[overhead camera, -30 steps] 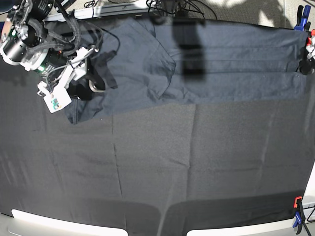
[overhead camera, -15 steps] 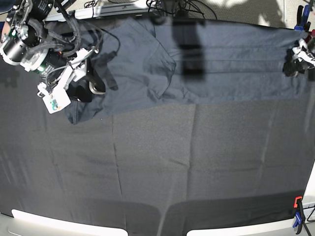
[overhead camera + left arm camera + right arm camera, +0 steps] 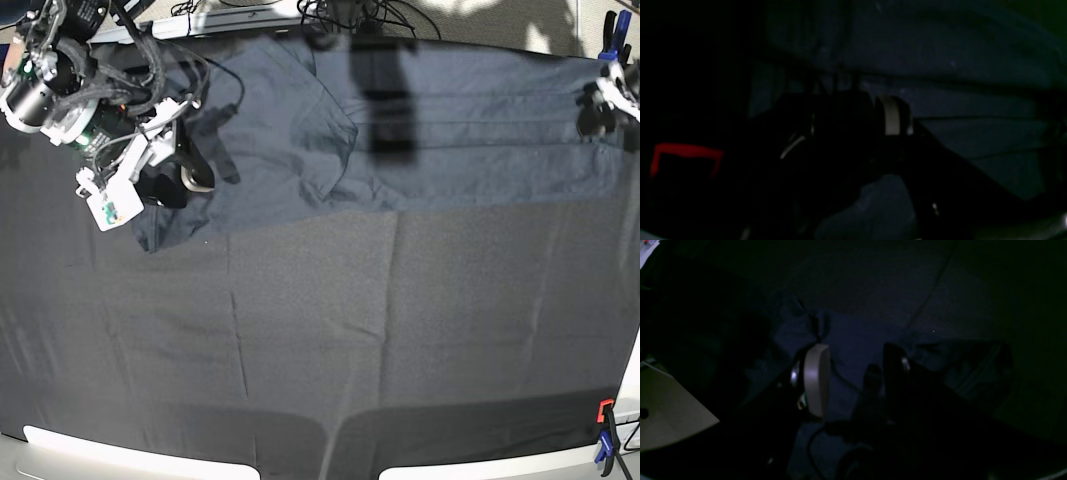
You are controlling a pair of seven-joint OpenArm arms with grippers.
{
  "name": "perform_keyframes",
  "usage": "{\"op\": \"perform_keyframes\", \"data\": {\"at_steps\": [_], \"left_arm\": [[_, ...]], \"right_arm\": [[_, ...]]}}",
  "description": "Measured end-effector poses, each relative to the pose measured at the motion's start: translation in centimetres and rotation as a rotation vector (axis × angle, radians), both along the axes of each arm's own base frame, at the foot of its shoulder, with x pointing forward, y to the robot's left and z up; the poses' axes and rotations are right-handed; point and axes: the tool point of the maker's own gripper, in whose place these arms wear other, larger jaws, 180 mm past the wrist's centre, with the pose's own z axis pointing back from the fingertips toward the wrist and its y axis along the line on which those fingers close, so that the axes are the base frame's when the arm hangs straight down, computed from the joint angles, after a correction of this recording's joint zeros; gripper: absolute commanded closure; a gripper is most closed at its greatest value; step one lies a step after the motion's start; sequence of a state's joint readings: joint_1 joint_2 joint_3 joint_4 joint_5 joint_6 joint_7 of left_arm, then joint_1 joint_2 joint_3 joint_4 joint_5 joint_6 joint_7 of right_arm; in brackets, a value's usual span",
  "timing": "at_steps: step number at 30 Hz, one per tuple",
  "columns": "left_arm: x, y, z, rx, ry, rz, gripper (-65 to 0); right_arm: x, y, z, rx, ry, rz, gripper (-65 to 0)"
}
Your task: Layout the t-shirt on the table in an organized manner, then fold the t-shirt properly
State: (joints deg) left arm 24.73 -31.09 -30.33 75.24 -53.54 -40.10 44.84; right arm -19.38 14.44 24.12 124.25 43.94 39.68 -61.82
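2 arms, seen from the base and wrist views. The right arm enters at the base view's upper left, its wrist angled downward and toward the centre, cables looped along it. The right tool (image 3: 190, 165) is held up, its 2 fingers (image 3: 815, 380) parted with a clear gap between them (one pale, one dark in the wrist view). The left tool (image 3: 600, 105) shows only at the far upper right edge; its wrist view is very dark, with one pale finger (image 3: 890, 115) discernible, so its opening cannot be judged.
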Motion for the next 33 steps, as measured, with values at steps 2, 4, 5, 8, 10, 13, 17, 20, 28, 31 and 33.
{"op": "perform_keyframes", "data": {"at_steps": [2, 4, 5, 8, 10, 13, 17, 20, 28, 31, 33], "left_arm": [[0.3, 0.0, 0.1, -0.004, -0.022, 0.013, -20.1], [0.5, -0.2, 0.2, -0.011, -0.042, 0.026, -20.1], [0.5, -0.4, 0.1, -0.019, -0.044, 0.031, -20.1], [1.1, -0.6, 0.3, -0.025, -0.091, 0.068, -20.1], [1.4, -0.8, 0.4, -0.036, -0.115, 0.091, -20.1], [1.8, -1.1, 0.3, -0.043, -0.121, 0.099, -20.1], [2.2, -2.5, 0.4, -0.108, -0.144, 0.11, -20.0], [2.2, -2.8, 0.6, -0.146, -0.156, 0.13, -20.0], [2.8, -2.9, 1.0, -0.152, -0.163, 0.124, -19.9], [3.0, -2.5, 1.2, -0.145, -0.174, 0.13, -20.0], [3.5, -1.6, 1.6, -0.122, -0.173, 0.128, -20.0]], "right_arm": [[0.0, 0.0, 0.0, 0.001, -0.001, 0.0, -25.6], [0.0, 0.0, 0.0, 0.001, -0.001, 0.0, -25.6], [0.0, 0.0, 0.0, 0.001, -0.001, 0.0, -25.6], [0.0, 0.0, 0.0, 0.001, -0.001, 0.0, -25.6], [0.0, 0.0, 0.0, 0.001, -0.001, 0.0, -25.6], [0.0, 0.0, 0.0, 0.001, -0.001, 0.0, -25.6], [0.0, 0.0, 0.0, 0.001, -0.001, 0.0, -25.6], [0.0, 0.0, 0.0, 0.001, -0.001, 0.0, -25.6], [0.0, 0.0, 0.0, -0.001, -0.001, -0.001, -25.6], [0.0, 0.0, 0.0, -0.001, -0.001, -0.001, -25.6], [0.0, 0.0, 0.0, 0.0, -0.002, -0.001, -25.6]]}}
